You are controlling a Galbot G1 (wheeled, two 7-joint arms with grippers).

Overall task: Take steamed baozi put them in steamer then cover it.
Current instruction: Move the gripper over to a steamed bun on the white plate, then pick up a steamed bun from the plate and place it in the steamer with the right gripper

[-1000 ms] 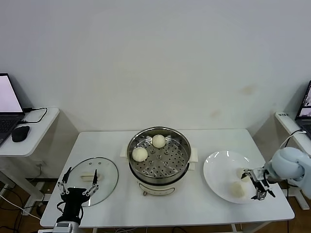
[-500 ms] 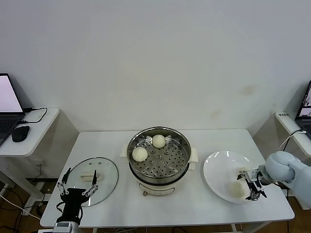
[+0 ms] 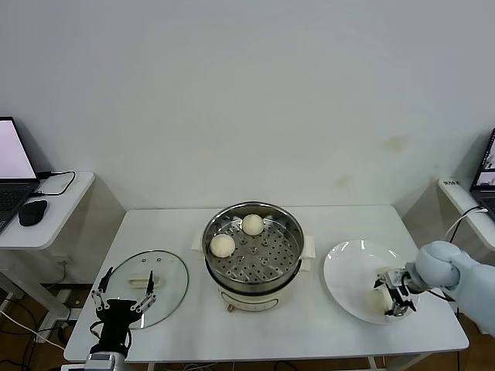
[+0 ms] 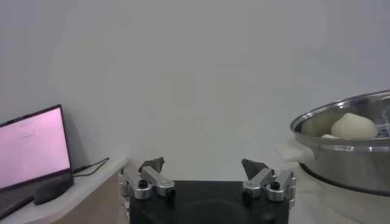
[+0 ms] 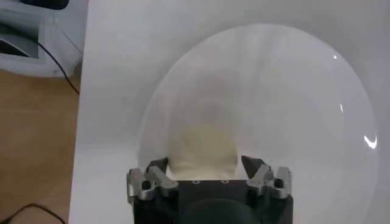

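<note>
The steel steamer (image 3: 253, 246) stands mid-table on its white pot base and holds two cream-white baozi (image 3: 222, 245) (image 3: 252, 224). My right gripper (image 3: 392, 292) is low over the white plate (image 3: 348, 270), open. Another baozi (image 5: 201, 146) lies on the plate between its spread fingers (image 5: 159, 167), which stand just beside it. In the head view that bun (image 3: 378, 300) shows at the fingertips. The glass cover (image 3: 155, 282) lies flat at the table's left. My left gripper (image 3: 124, 297) is parked open at the cover's near edge, and also shows in the left wrist view (image 4: 204, 167).
A side table at the far left carries a laptop (image 3: 11, 166) and a mouse (image 3: 32, 211). Another laptop (image 3: 486, 166) sits on a stand at the far right. The plate (image 5: 292, 109) lies close to the table's right edge. The steamer's rim (image 4: 347, 119) shows beside the left gripper.
My right gripper has moved left over the plate and closed in on the baozi, which now sits between its fingers. The left arm has not moved.
</note>
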